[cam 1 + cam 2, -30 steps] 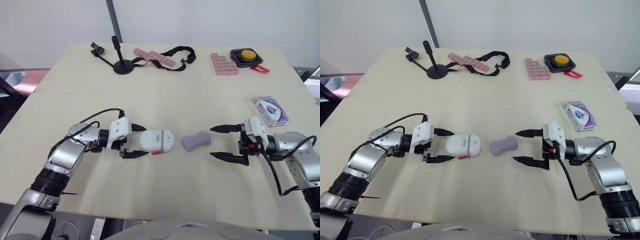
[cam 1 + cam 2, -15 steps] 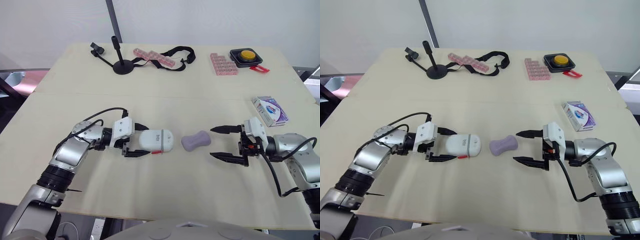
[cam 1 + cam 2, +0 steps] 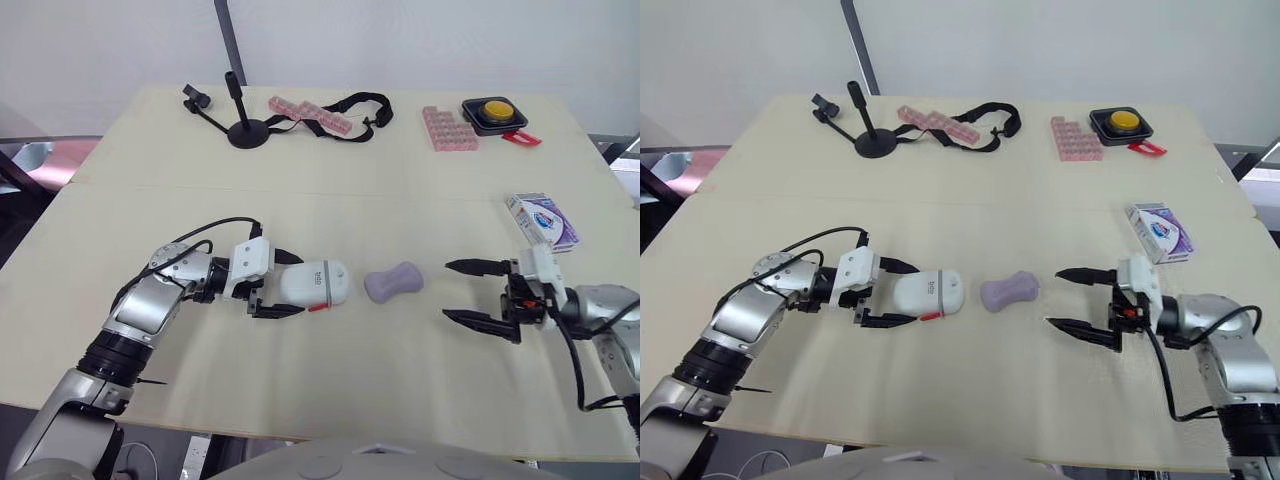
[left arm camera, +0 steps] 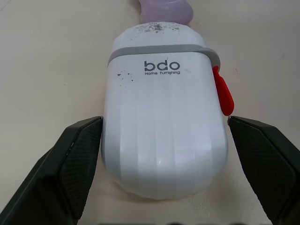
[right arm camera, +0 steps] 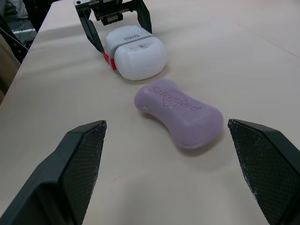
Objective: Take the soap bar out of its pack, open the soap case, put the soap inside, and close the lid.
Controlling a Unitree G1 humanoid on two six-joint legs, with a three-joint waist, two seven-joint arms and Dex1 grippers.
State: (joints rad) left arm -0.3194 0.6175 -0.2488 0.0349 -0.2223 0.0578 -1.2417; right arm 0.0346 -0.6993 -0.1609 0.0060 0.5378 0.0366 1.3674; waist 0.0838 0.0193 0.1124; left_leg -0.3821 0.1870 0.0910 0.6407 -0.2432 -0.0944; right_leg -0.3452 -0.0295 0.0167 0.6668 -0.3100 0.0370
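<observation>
The white soap case (image 3: 313, 283) with a red latch (image 4: 223, 93) lies closed on the table, left of centre. My left gripper (image 3: 292, 284) is open, and its fingers (image 4: 79, 159) straddle the case's rounded end, close to both sides. The purple soap bar (image 3: 393, 281) lies bare just right of the case, nearly touching its far end. My right gripper (image 3: 447, 290) is open and empty, a short gap to the right of the soap bar (image 5: 180, 112). The soap pack (image 3: 540, 220) lies at the right edge.
Along the back of the table are a black stand (image 3: 245, 128), pink trays (image 3: 308, 113) with a black strap (image 3: 355, 103), a pink block (image 3: 447, 128) and a yellow button box (image 3: 497, 113). Bare tabletop (image 3: 380, 370) stretches in front of the grippers.
My right gripper has drawn back to the right, away from the soap bar. My left gripper has edged forward so its fingers reach further along the case.
</observation>
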